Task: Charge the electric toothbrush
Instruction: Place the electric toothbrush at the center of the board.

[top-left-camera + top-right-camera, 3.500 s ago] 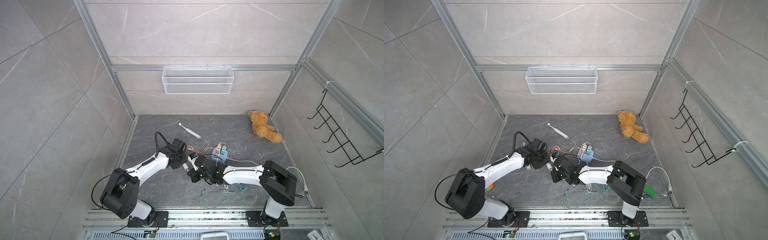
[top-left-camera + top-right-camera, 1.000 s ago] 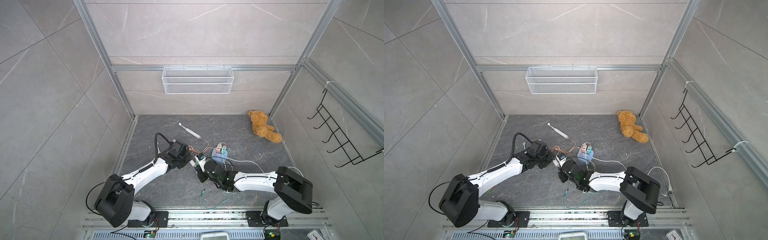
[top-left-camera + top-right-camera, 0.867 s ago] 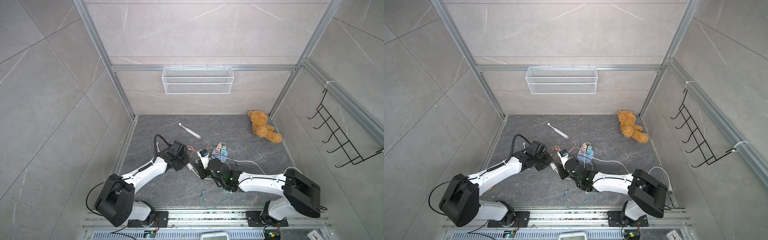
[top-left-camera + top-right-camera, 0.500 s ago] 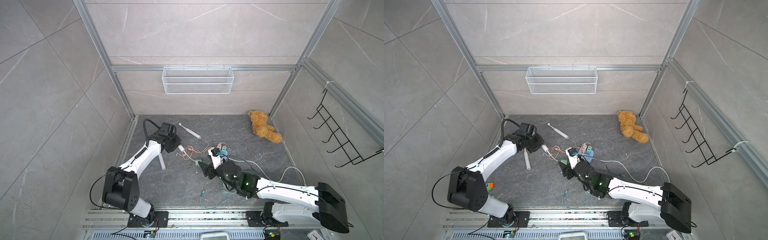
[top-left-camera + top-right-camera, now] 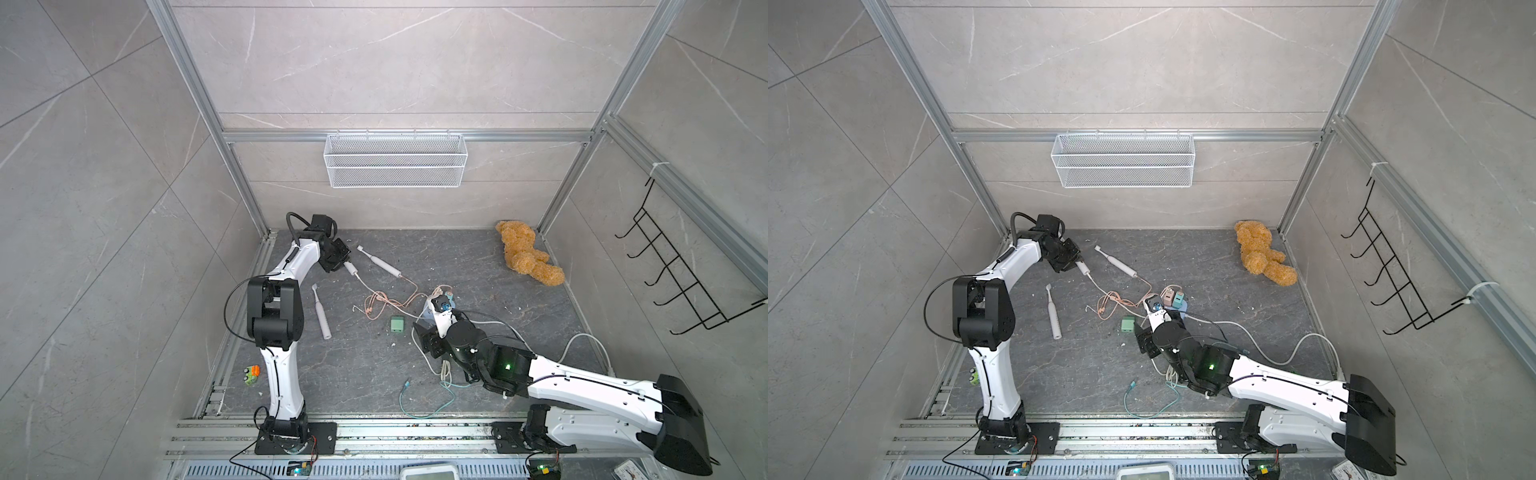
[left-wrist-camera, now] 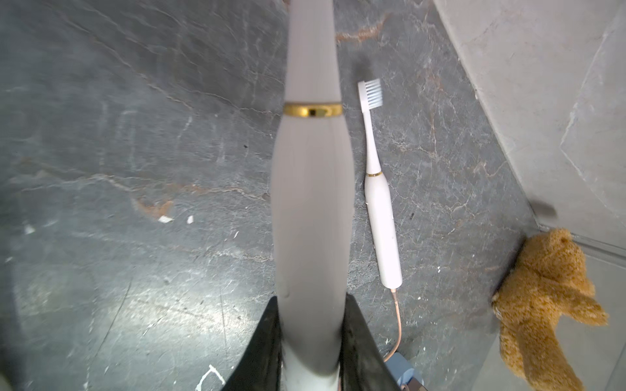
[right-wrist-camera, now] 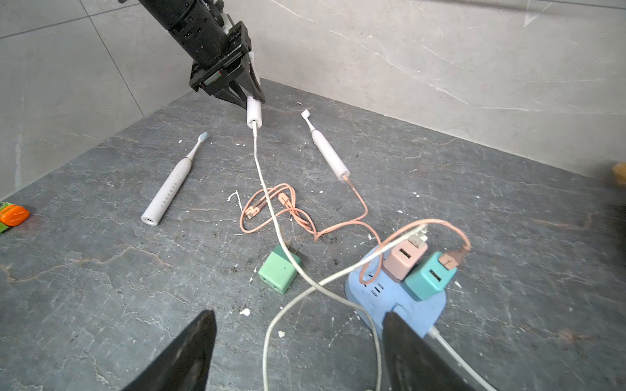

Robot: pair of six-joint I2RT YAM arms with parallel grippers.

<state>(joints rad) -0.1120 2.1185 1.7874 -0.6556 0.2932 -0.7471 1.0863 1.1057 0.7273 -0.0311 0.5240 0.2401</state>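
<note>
Your left gripper (image 7: 245, 94) is shut tight on a white toothbrush (image 6: 311, 203) with a gold ring. That toothbrush is far from the blue power strip (image 7: 382, 304), off to its left and near the back wall. Its bottom end sticks out of the jaws and tips down toward the floor. A white cable (image 7: 267, 193) is plugged into that end. The cable runs back to the power strip and goes up to the pink plug block (image 7: 403, 259) on it.

Your right gripper (image 7: 298, 315) hangs right by the power strip, on its near side. Its jaws are wide apart and hold nothing.

A second toothbrush (image 7: 327, 152) lies behind the power strip with a pink cable (image 7: 359, 199) in its end. A third toothbrush (image 7: 169, 189) lies well to the left of the power strip with no cable. A green plug block (image 7: 279, 272) lies just left of the power strip.
</note>
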